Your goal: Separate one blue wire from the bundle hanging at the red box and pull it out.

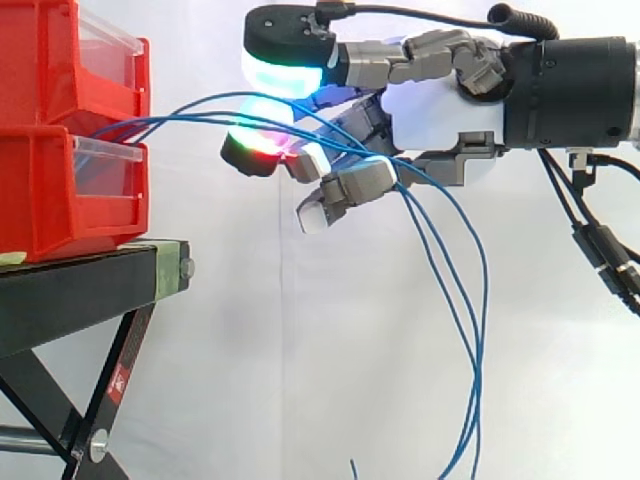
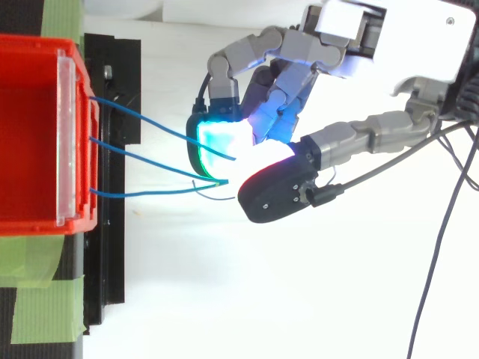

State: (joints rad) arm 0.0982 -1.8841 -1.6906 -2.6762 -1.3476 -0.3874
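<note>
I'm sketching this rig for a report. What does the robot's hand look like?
The hand has a white palm shell and grey, blocky finger segments. Its fingertips are thick pads with black backs, glowing white, cyan, green and red. Behind it sits a black cylindrical wrist.

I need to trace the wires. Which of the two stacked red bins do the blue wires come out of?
The lower red bin: the blue wires emerge at its top rim, just under the upper bin.
</note>
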